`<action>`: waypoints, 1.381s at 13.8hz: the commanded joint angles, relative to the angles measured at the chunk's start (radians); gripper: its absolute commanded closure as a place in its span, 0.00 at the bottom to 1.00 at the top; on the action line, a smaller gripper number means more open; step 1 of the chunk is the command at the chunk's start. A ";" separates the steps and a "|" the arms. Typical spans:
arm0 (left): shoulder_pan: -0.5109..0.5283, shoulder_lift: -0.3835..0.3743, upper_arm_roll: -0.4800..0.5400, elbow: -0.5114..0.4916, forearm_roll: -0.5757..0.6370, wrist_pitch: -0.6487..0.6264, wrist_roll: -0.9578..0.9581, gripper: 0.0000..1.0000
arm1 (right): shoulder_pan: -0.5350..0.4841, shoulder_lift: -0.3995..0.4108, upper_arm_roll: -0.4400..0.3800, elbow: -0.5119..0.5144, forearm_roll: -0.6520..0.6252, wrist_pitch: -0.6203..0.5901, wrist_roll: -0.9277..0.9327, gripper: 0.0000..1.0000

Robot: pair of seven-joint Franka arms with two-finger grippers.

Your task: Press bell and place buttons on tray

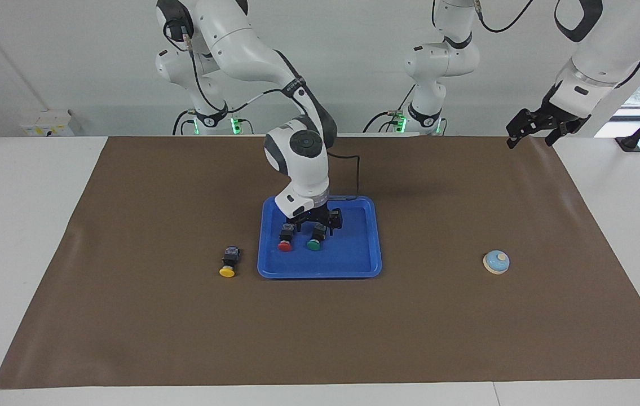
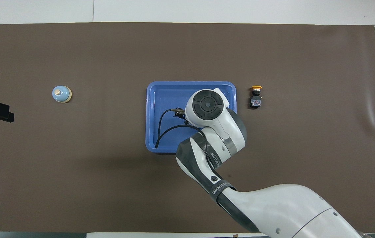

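Observation:
The blue tray (image 1: 348,259) lies mid-table and also shows in the overhead view (image 2: 161,99). The red button (image 1: 285,241) and the green button (image 1: 314,241) lie in it side by side, caps pointing away from the robots. My right gripper (image 1: 314,223) is low in the tray, right over the green button's black body; the arm hides both buttons from overhead. The yellow button (image 1: 228,264) (image 2: 256,97) lies on the mat beside the tray, toward the right arm's end. The light-blue bell (image 1: 496,262) (image 2: 61,94) stands toward the left arm's end. My left gripper (image 1: 537,132) waits raised, open and empty.
A brown mat (image 1: 128,316) covers the table. The right arm's cable (image 2: 161,125) hangs over the tray. The white table edge (image 1: 15,225) shows around the mat.

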 commanded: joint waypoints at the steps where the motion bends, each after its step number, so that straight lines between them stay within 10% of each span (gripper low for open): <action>1: -0.001 -0.021 0.003 -0.018 -0.002 -0.007 -0.007 0.00 | -0.045 -0.053 0.001 0.066 0.012 -0.133 0.008 0.00; 10: -0.003 -0.021 0.003 -0.018 -0.002 -0.007 -0.007 0.00 | -0.313 -0.148 -0.002 0.020 -0.005 -0.217 -0.248 0.00; 19: -0.001 -0.021 0.003 -0.018 -0.002 -0.007 -0.007 0.00 | -0.353 -0.056 -0.002 -0.122 -0.100 0.061 -0.315 0.00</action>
